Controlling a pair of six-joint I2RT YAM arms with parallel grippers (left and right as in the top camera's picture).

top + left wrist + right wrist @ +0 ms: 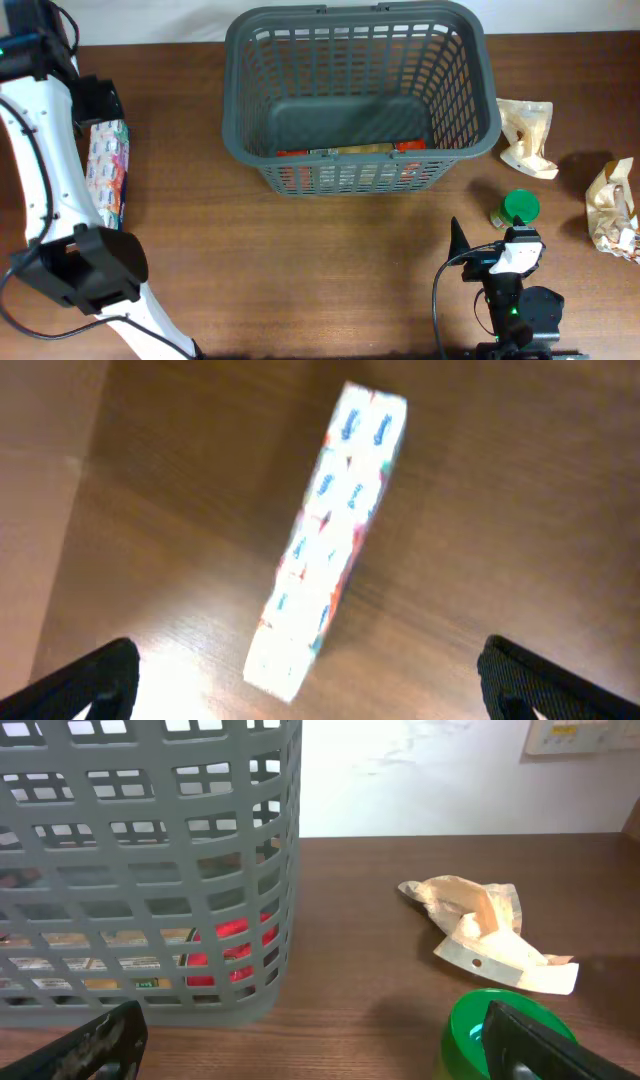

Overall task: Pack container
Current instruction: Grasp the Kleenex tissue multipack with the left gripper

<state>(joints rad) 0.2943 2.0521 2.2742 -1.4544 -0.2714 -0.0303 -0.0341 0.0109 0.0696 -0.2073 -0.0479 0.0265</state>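
Container (150, 870) lies ahead-left of right end effector (310, 1055).

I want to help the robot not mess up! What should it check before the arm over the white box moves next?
1. Left jaws open: ok, spread wide.
2. White rectangular box with blue and red print between the left jaws: ok, it lies on the brown wooden table, untouched.
3. Left jaws lined up across the box's narrow side: ok, though the box sits slightly slanted.
4. Height of the left jaws above the box: still high.
5. Room in the large dark grey plastic basket: ok, packets lie only along its near wall.
6. Right jaws out of the way: ok, open beside the green-lidded jar, apart from the basket.
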